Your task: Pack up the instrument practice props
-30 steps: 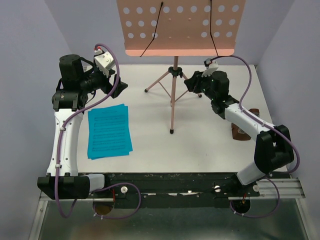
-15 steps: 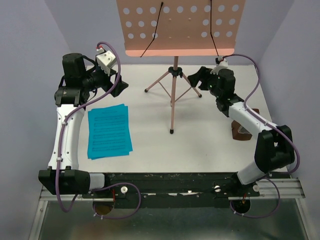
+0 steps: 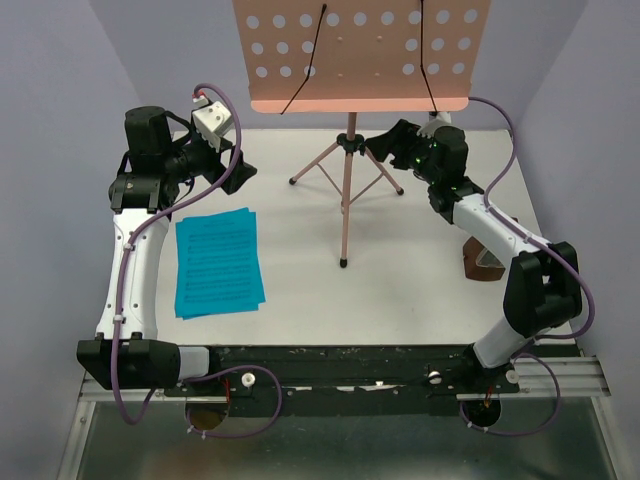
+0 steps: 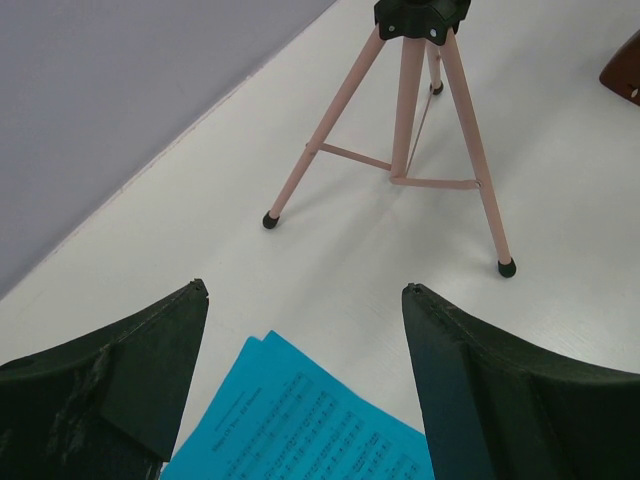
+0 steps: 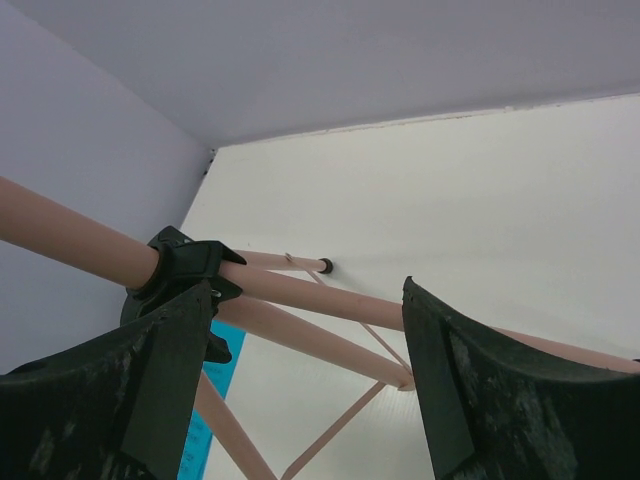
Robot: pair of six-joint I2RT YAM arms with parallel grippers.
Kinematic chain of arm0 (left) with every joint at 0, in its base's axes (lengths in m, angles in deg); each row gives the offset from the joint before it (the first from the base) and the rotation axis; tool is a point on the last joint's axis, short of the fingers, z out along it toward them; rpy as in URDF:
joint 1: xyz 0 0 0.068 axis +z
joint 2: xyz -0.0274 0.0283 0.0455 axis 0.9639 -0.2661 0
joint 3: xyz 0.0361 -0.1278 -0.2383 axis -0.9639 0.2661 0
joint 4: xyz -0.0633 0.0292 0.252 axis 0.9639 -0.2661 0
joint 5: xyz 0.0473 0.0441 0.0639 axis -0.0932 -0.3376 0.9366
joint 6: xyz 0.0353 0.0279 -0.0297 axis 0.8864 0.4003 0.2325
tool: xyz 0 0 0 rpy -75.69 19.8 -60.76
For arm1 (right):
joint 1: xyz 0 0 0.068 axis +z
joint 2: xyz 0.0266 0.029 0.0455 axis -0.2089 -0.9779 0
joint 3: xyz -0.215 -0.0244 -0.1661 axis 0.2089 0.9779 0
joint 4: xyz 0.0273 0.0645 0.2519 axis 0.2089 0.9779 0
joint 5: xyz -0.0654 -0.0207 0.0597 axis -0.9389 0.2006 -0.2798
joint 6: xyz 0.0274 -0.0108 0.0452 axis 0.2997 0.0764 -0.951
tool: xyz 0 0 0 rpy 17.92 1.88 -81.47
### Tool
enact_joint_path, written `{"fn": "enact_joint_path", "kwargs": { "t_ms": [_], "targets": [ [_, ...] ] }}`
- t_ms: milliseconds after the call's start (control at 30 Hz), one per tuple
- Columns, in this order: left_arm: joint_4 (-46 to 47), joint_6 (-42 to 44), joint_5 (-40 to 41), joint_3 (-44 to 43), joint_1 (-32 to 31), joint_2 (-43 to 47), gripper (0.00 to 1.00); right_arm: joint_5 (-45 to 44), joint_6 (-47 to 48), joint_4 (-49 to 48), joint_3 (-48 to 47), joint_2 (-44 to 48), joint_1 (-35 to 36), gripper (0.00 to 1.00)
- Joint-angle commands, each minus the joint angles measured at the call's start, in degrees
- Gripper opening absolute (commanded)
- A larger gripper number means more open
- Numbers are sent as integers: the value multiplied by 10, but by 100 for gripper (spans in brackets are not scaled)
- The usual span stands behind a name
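Note:
The salmon-pink music stand (image 3: 347, 200) rises at the table's back middle, with its hole-dotted desk (image 3: 360, 55) high up. The blue music sheets (image 3: 218, 262) lie flat at the left. The brown metronome (image 3: 483, 262) stands at the right, partly hidden behind the right arm. My left gripper (image 3: 236, 170) is open and empty, above the sheets' far end (image 4: 310, 420), facing the tripod legs (image 4: 410, 130). My right gripper (image 3: 386, 152) is open beside the black tripod hub (image 5: 185, 270), and the pink legs (image 5: 330, 300) cross between its fingers in the right wrist view.
Lilac walls close in the table at the back and both sides. The stand's three feet spread across the back middle of the table (image 3: 400, 280). A dark rail (image 3: 350, 360) runs along the near edge by the arm bases.
My right gripper has opened wider and turned a little, staying beside the tripod's hub. My left arm shifted slightly at first, then stayed still.

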Motion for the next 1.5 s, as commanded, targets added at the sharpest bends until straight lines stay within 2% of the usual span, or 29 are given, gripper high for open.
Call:
{"fn": "enact_joint_path", "kwargs": {
  "t_ms": [0,400,900,1233,1467],
  "targets": [
    [9,0,-5,-12,-4,1,89,21,-11,-17,-10,0,2,84],
    [8,0,-6,-8,-4,1,89,96,25,-55,4,8,10,86],
    [9,1,-5,-4,-4,-1,89,51,32,9,18,11,11,85],
    [7,1,-4,1,-4,-2,89,14,-23,94,23,-5,3,85],
    [0,0,-3,11,-3,-6,89,8,-45,118,46,-8,-3,85]
  ]
}}
